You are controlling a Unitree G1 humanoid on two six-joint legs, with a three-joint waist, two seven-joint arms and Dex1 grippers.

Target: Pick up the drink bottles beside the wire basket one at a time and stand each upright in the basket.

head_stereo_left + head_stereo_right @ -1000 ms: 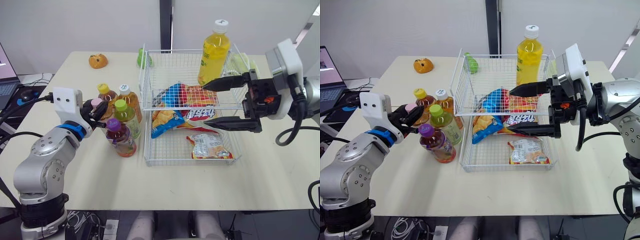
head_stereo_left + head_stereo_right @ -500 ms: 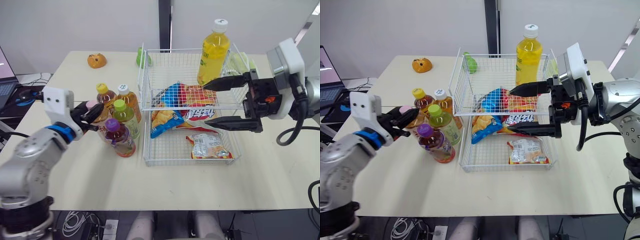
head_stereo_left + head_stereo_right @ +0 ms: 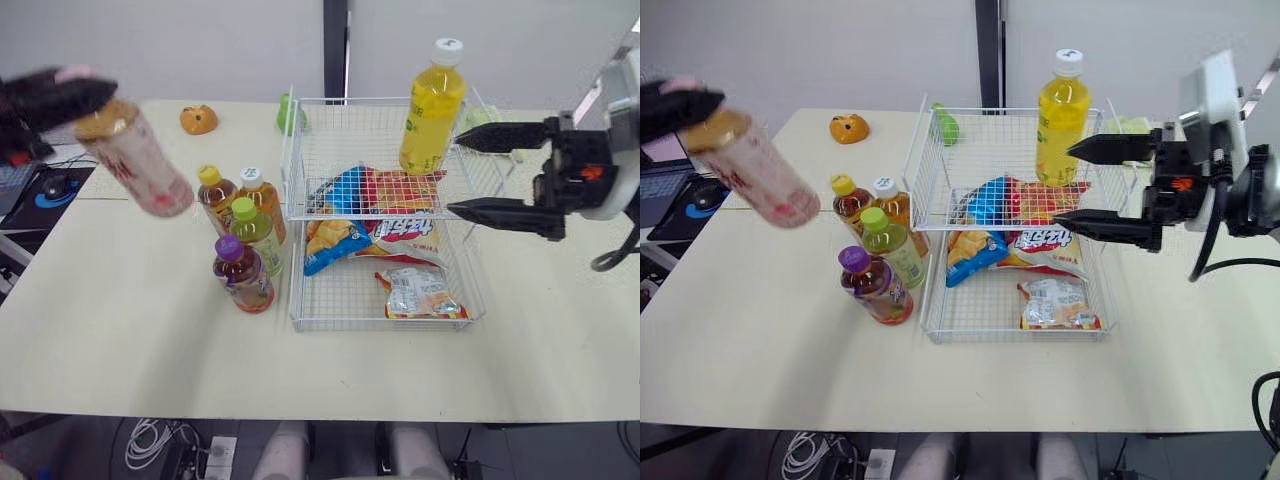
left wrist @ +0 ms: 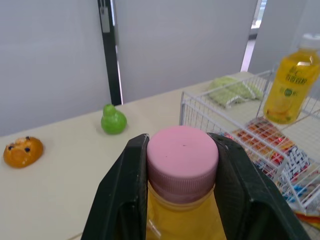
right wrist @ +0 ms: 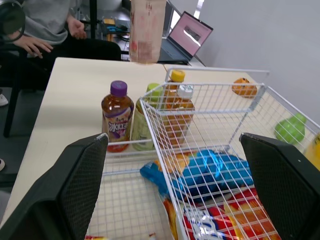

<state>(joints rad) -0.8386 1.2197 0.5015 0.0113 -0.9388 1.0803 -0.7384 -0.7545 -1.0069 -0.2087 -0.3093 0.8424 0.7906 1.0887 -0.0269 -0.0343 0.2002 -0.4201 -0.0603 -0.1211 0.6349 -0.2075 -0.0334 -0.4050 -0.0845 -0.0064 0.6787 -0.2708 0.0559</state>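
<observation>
The left gripper (image 4: 181, 142) is clamped on the cap of a bottle (image 4: 182, 220) and, though blurred, seems raised high at the left. The right gripper (image 3: 455, 177) is held level, fingers spread wide.

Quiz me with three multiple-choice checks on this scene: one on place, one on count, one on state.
1. Where is the pink-capped bottle?
A) in the basket
B) held in the air by the left tool
C) lying on its side
2. How many bottles stand beside the basket?
A) two
B) four
C) six
3. The right tool is:
A) open
B) shut on a bottle
C) shut on a snack bag
Answers: 1 B, the tool clamps its cap, well off the surface; 2 B, yellow, white, green and purple caps; 3 A, its jaws stand wide apart with nothing between.
</observation>
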